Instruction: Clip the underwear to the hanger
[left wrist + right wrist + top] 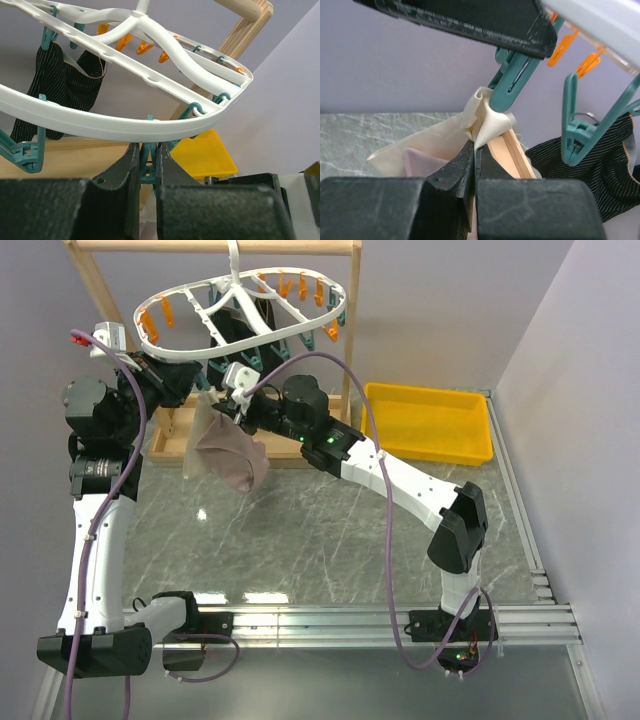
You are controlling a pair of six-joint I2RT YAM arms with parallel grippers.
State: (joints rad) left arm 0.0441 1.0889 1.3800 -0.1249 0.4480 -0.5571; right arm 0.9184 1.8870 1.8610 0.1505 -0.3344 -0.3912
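Wooden frame rack (pixel 160 245) stands at the far edge of the table (pixel 300 530); top bar and two posts pale and unpainted, base rail resting on the surface. Black garment (pixel 55 85), finely pinstriped in white, hangs within the frame. Yellow tray (pixel 430 425), shallow and rectangular, lies on the table just beside the rack's right post, its long side parallel to the far edge. Table top is a grey-green marble pattern; glossy, with light reflections toward the near edge. Aluminium rails (pixel 330 620) run along the near edge; a further set (pixel 525 510) runs along the right side. Plain pale walls (pixel 450 300) close the back and the right.
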